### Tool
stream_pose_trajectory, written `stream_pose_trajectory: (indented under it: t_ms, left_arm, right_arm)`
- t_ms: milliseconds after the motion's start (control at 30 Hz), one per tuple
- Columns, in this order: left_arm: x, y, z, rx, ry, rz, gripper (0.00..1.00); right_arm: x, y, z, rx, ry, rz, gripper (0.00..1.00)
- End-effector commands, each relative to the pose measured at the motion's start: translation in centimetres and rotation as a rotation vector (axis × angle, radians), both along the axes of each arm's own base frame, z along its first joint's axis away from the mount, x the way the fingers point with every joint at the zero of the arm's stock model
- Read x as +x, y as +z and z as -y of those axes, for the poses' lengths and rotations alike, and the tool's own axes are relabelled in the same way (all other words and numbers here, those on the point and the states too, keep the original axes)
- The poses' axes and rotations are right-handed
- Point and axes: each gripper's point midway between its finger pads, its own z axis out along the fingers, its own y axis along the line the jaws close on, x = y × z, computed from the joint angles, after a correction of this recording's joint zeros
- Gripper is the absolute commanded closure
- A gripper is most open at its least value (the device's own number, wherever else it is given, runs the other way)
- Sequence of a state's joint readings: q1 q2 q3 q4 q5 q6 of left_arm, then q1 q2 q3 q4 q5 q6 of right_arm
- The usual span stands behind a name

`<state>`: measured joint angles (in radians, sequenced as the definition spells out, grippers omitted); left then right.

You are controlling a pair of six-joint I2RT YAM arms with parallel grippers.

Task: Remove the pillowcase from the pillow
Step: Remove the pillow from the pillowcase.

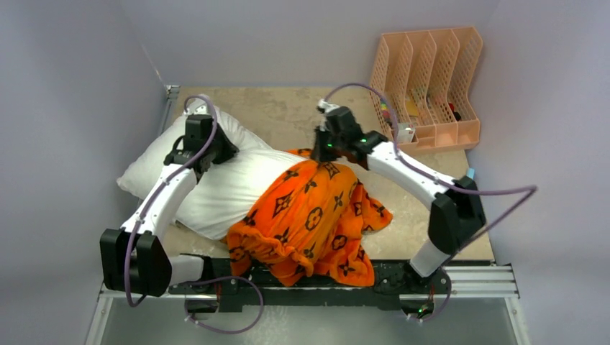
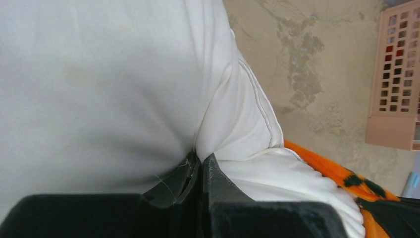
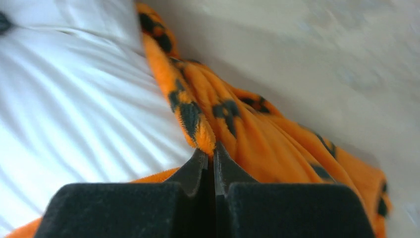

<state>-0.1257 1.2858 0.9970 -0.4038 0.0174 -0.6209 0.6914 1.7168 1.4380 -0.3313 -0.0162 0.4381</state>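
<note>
The white pillow (image 1: 216, 183) lies across the table's left and middle, its near-right end still inside the orange pillowcase (image 1: 316, 215) with black motifs, bunched toward the front edge. My left gripper (image 1: 208, 154) is shut on a pinch of the pillow's white fabric (image 2: 233, 134) near its far edge. My right gripper (image 1: 321, 149) is shut on the pillowcase's orange rim (image 3: 200, 131) at the far side of the pillow, beside the white cloth (image 3: 74, 114). A strip of pillowcase also shows in the left wrist view (image 2: 341, 176).
A peach plastic file organiser (image 1: 430, 86) with small items stands at the back right; it shows in the left wrist view (image 2: 396, 74). Grey walls close in left, back and right. The beige marbled tabletop (image 1: 280, 115) is bare behind the pillow.
</note>
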Motion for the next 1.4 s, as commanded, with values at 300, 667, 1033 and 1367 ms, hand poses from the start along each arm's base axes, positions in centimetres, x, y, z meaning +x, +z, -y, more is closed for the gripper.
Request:
stream_pose_trajectory:
  t_ms: [300, 667, 1033, 1367]
  left_arm:
    - [-1.4, -2.4, -2.6, 0.058, 0.070, -0.105, 1.00]
    - [-2.6, 6.1, -1.7, 0.030, 0.004, 0.013, 0.34]
    - [-10.3, 10.4, -9.3, 0.102, 0.489, 0.119, 0.28]
    - [-14.3, 11.1, -7.8, 0.023, 0.416, 0.120, 0.27]
  right_arm:
    - [-2.5, -3.7, 11.5, -0.037, -0.154, -0.167, 1.00]
    - [-7.1, 9.9, 5.2, 0.041, 0.259, 0.237, 0.29]
    - [-21.6, 3.7, -7.0, -0.063, 0.798, 0.733, 0.14]
    - [-9.2, -2.4, -2.5, -0.402, 0.356, 0.583, 0.67]
